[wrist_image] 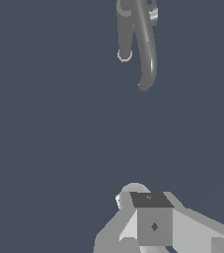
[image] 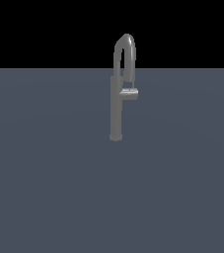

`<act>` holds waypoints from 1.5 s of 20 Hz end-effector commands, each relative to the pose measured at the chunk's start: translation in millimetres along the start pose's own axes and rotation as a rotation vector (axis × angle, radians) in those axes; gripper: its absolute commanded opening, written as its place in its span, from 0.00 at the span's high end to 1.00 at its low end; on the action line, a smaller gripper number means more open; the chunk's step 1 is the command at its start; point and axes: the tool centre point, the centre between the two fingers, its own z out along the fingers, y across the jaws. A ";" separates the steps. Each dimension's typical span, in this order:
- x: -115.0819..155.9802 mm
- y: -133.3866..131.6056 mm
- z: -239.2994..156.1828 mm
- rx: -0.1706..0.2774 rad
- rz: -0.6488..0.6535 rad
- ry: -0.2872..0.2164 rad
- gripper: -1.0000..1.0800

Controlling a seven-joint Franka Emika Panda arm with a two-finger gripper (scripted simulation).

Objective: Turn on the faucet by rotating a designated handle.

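Faucet (image: 116, 106) stands upright on the flat blue-grey tabletop (image: 44, 188), a little toward the exterior view's right of centre and well back from the near edge. In the exterior view no part of the robot shows, so the faucet stands alone there, touched by nothing. In the wrist view the faucet (wrist_image: 145, 44) appears far off, seen from above, while the grey and white blocky body of the arm's end (wrist_image: 153, 222) fills the near part of the picture; the two are well apart, with bare tabletop (wrist_image: 59, 138) between them.

The faucet is a slim grey metal column, straight and round, with a slightly wider foot where it meets the tabletop. A narrow spout (image: 125, 52) arches high from its top and curves back down, with a smooth, faintly shiny finish. The handle (image: 129, 94) is a short, stubby grey block that sticks out sideways from the column at about 3 o'clock in the exterior view, just under the end of the spout. The tabletop is plain and matte, without pattern.

The fingers themselves cannot be made out in either view, so how far they are open cannot be told; nothing is seen held or touched.
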 end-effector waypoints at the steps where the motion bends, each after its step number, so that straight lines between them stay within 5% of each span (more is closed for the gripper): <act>1: 13.7 -2.4 -1.1 0.030 0.031 -0.035 1.00; 30: 179.5 2.3 20.1 0.407 0.399 -0.465 1.00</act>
